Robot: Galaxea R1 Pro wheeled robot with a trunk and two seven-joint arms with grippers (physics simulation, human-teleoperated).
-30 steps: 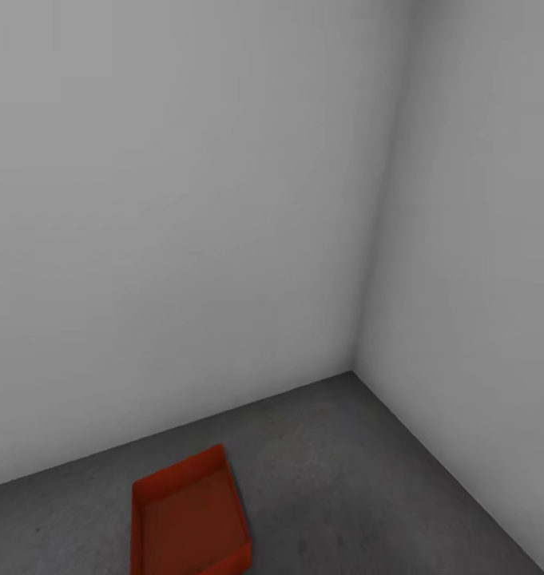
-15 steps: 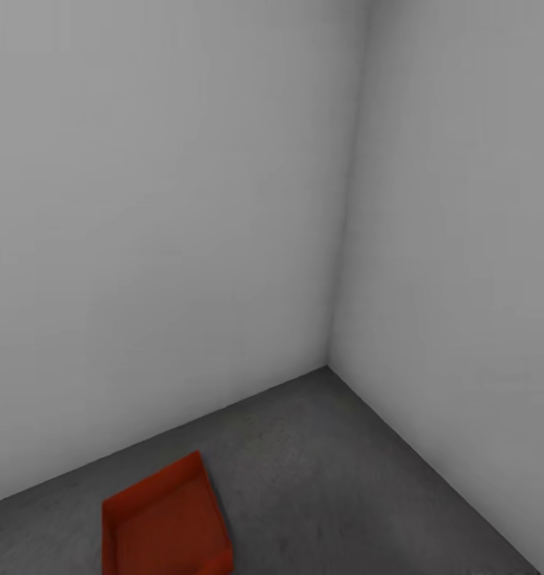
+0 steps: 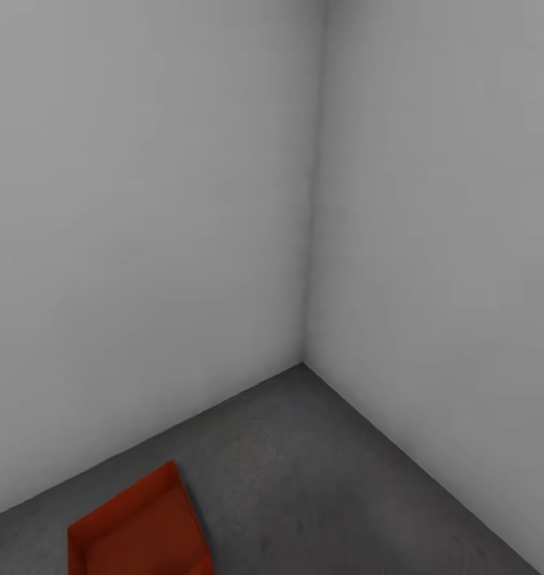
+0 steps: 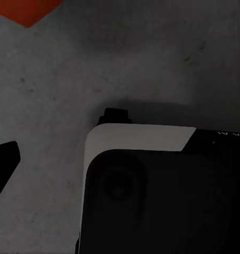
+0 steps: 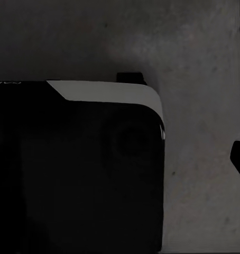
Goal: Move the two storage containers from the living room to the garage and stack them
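One orange-red storage container (image 3: 136,531) lies open side up on the garage's dark grey concrete floor (image 3: 319,479), at the lower left of the head view and cut by the picture's edge. A corner of the container (image 4: 25,10) shows in the left wrist view. A single dark fingertip (image 4: 3,161) of my left gripper sits at the edge of that view, over bare floor. The right wrist view likewise has one dark fingertip (image 5: 239,159) at its edge. Nothing is held between the fingers of either gripper.
Two plain grey-white walls meet in a corner (image 3: 307,351) ahead, and the floor runs up to it. My own black and white base (image 4: 162,201) (image 5: 77,169) takes up much of both wrist views.
The head camera has swung to the right: the wall corner and the container have both slid left in the picture, and less of the container shows now.
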